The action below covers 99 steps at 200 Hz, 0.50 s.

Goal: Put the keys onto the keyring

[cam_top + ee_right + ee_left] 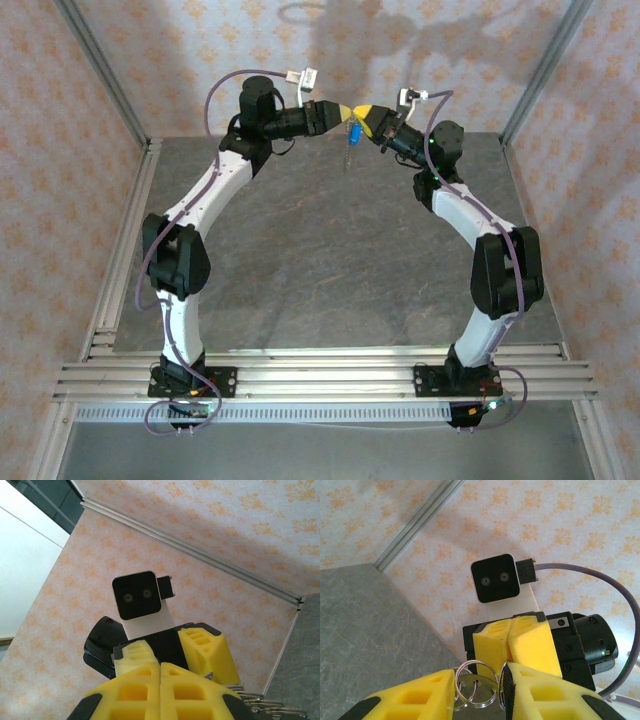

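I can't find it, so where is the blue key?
In the top view the blue key hangs in mid-air at the far middle, just below where the left and right jaws meet, above the table.

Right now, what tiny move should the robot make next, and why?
Probably close the left gripper a little more. The ring sits between its parted fingers, the shut right gripper faces it, and the key dangles below, so a firm hold likely comes first.

Top view high behind, looking down on table [300,270], wrist views close, facing each other, sharing keyring [476,689]
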Tool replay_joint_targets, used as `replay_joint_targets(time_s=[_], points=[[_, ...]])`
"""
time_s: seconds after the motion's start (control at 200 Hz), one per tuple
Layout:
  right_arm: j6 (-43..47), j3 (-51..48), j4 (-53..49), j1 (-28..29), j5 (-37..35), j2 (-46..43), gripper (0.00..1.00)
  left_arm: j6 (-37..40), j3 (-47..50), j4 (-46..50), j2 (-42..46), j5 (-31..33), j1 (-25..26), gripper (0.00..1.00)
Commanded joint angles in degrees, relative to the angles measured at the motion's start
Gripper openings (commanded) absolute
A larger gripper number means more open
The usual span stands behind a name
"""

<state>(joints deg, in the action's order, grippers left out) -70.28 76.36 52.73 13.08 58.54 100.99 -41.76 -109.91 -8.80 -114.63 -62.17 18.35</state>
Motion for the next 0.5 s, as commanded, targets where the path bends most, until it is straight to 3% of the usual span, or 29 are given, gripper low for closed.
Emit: replay_joint_targets(time_s=[0.0, 0.275, 0.405, 0.49], points=[[1.2, -0.1, 1.5, 0.5, 1.9, -0.2, 0.0, -0.5, -2.5, -3.9, -0.6, -1.1, 1.2, 0.32], [2.0, -0.2, 0.5, 0.7, 2.2, -0.3, 0.0, -1.0, -4.0, -4.2, -1.5, -1.3, 1.9, 0.25], [2.6, -0.5, -0.3, 0.6, 2.2, -0.5, 0.0, -0.8, -4.3, -3.9, -1.6, -1.5, 2.4, 0.15], [2.8, -0.5, -0.9, 0.7, 2.1, -0.7, 0.0, -0.3, -4.0, -3.5, -1.2, -1.5, 2.9, 0.03]])
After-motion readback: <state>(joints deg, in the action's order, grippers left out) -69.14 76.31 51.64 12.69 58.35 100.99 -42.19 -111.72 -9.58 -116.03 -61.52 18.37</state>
